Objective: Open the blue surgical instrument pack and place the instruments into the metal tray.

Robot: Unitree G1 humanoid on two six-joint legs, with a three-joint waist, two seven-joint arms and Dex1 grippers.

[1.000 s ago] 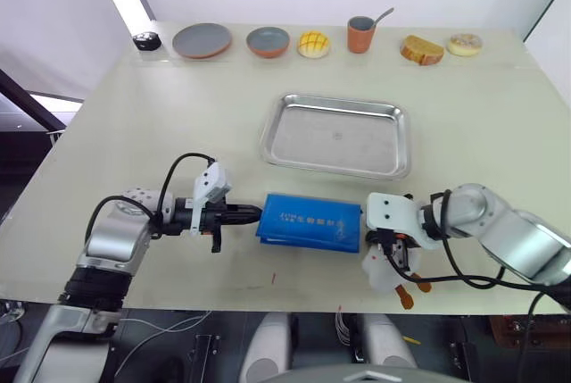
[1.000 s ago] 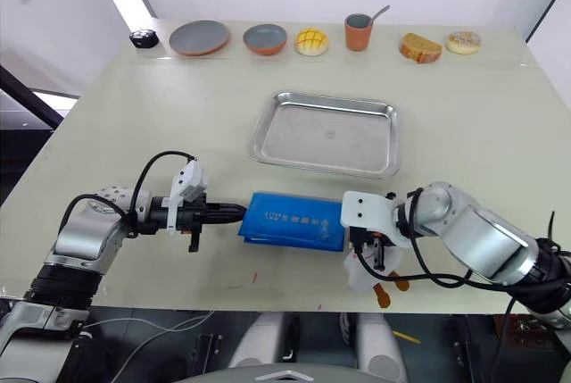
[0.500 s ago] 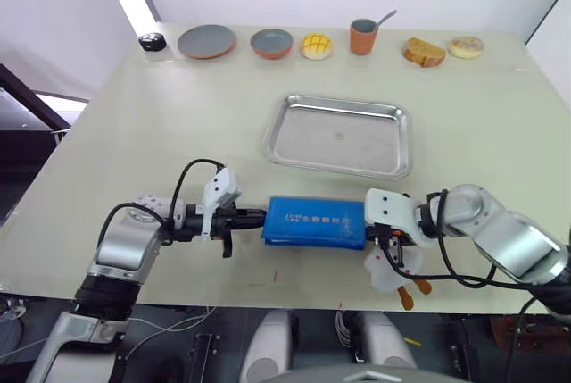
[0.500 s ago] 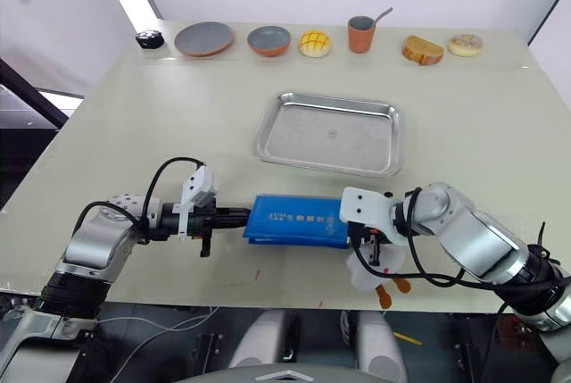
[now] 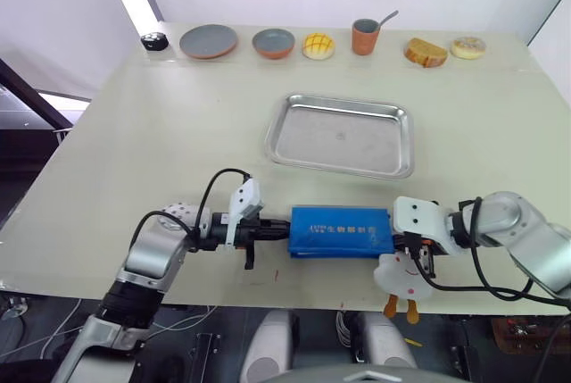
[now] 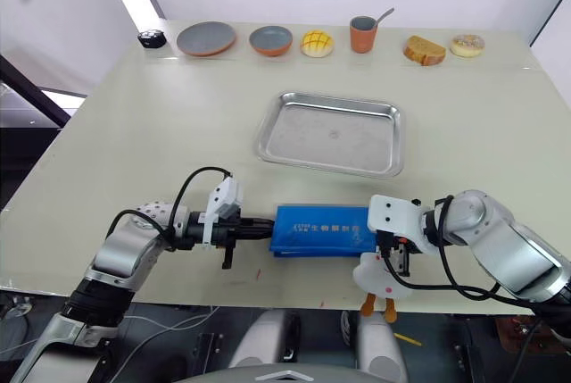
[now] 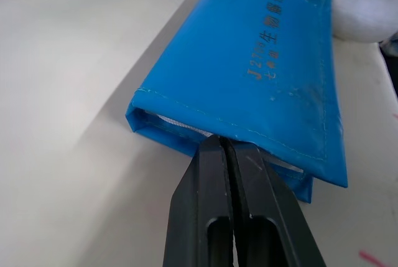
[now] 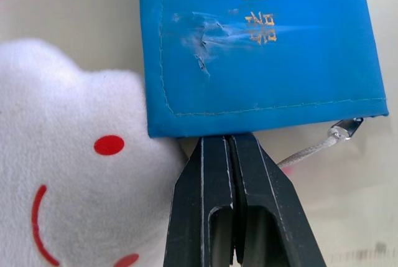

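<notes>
Left eye view, items listed left to right along the near edge of the table (image 5: 134, 133).

Left gripper (image 5: 284, 228): fingers pressed together, nothing seen between them; the tip is set against the left end of the blue surgical instrument pack (image 5: 341, 230). In the left wrist view the closed fingers (image 7: 227, 173) meet the pack's open edge, where a pale lining is glimpsed under the blue cover.

Blue surgical instrument pack: lying flat and folded shut near the front edge, between the two grippers, well short of the metal tray (image 5: 341, 136), which stands farther back at the table's centre and is seen bare.

Right gripper (image 5: 426, 254): fingers likewise pressed together, nothing held; the tip abuts the pack's right end, beside a white toy (image 5: 400, 277) that is touching the pack's near right corner.

Step in hand, as judged: the pack is being slid to the right between the grippers; opening is not yet begun. The next move is thought to call for both grippers to be parted.

Hidden: the instruments are enclosed and cannot be counted. A small clip on a cord (image 8: 323, 142) at the pack's right end is hard to identify.
</notes>
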